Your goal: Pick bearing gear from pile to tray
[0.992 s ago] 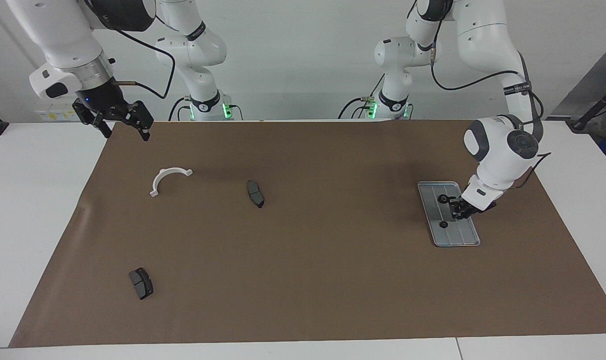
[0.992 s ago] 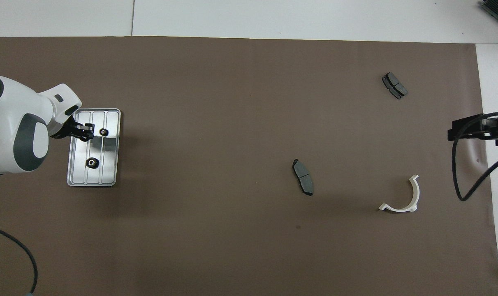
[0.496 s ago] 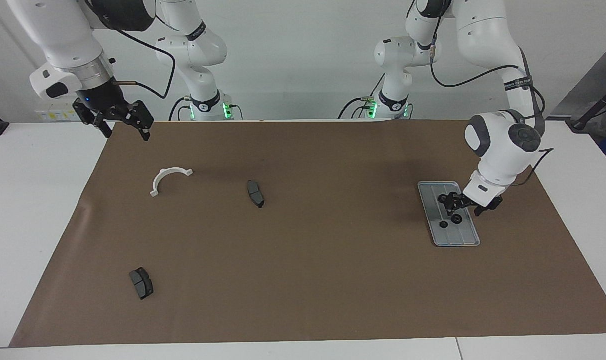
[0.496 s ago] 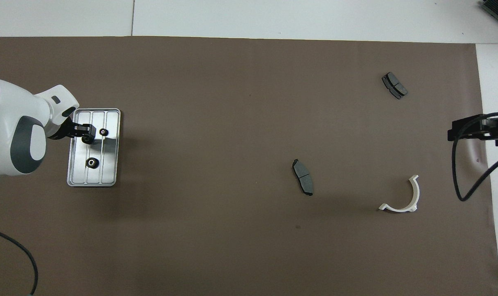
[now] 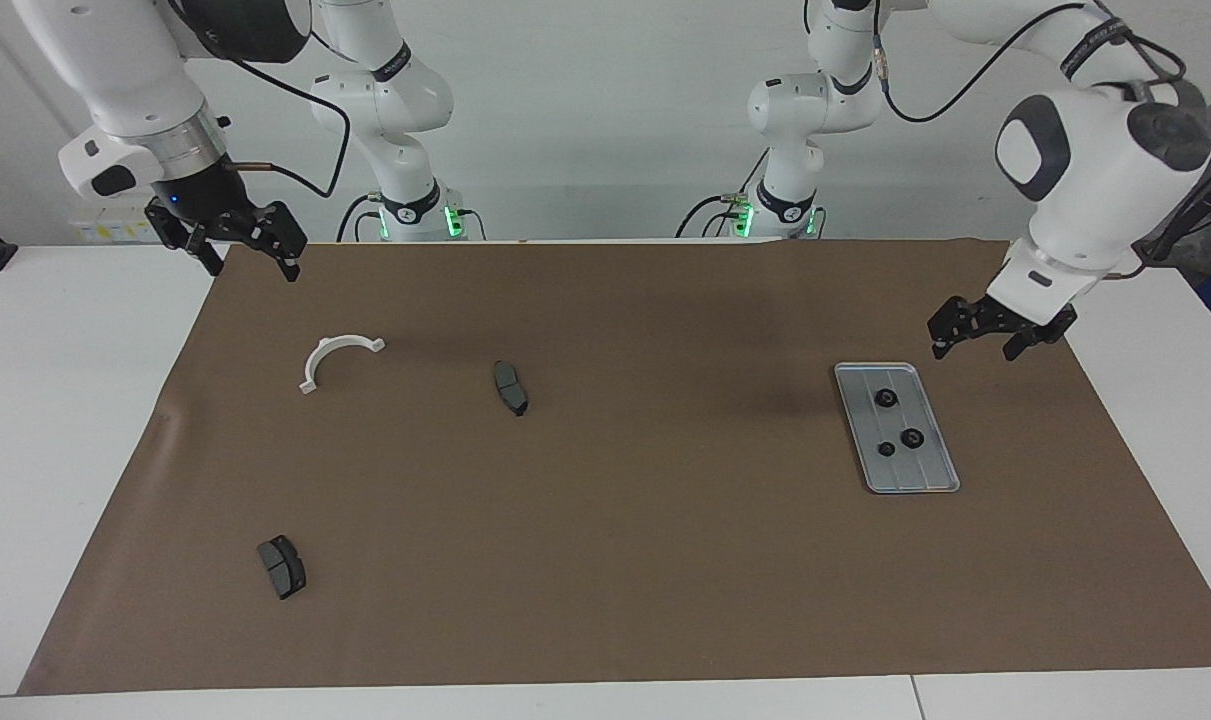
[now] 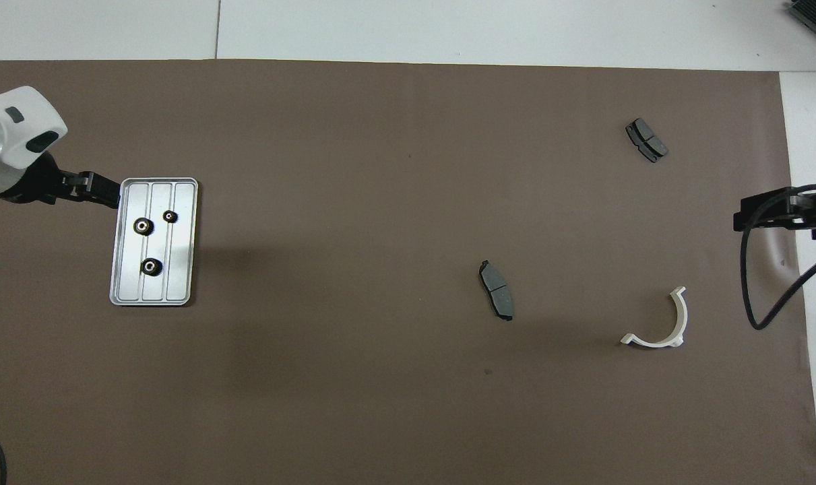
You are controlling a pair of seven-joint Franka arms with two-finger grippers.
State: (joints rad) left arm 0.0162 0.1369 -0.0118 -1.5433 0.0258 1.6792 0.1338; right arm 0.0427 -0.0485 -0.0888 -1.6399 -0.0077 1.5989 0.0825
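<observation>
Three small black gears lie in the silver tray at the right of the facing frame, toward the left arm's end of the table, as the left gripper hangs open and empty in the air just above the tray's upper right corner. At the upper left of that frame the right gripper waits, also open, over the edge of the brown mat. What is left of the pile (a white half-ring bracket and two dark brake pads) sits in the left half of the frame, with no gear visible among it. The placing looks done; the step is a clean retreat, best made straight up and clear of the tray rim so the gears are not nudged.
</observation>
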